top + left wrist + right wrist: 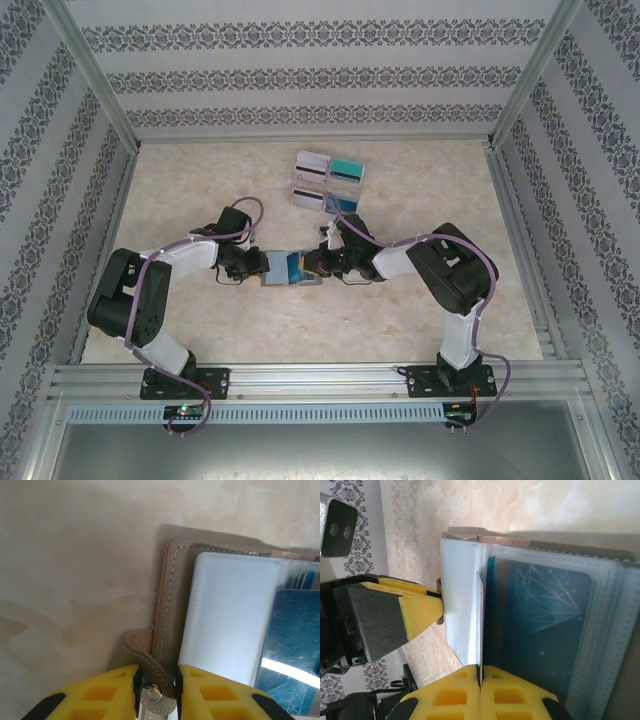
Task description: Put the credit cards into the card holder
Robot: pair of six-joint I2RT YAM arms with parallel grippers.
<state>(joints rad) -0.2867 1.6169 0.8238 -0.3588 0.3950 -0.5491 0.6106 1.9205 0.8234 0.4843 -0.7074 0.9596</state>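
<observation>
The card holder lies open on the table between my two grippers. My left gripper is part open around its grey-brown snap tab, at the holder's left edge. Its pale clear sleeves face up. A dark blue credit card sits inside one sleeve. My right gripper is shut on a thin blue credit card, seen edge-on and standing over the sleeves. Whether its far end is in a pocket I cannot tell. In the top view the left gripper and right gripper meet at the holder.
A four-part rack of cards, white-grey and teal, stands behind the holder. Metal frame rails and patterned walls bound the beige table. My left gripper's yellow finger is close to the holder's left side in the right wrist view.
</observation>
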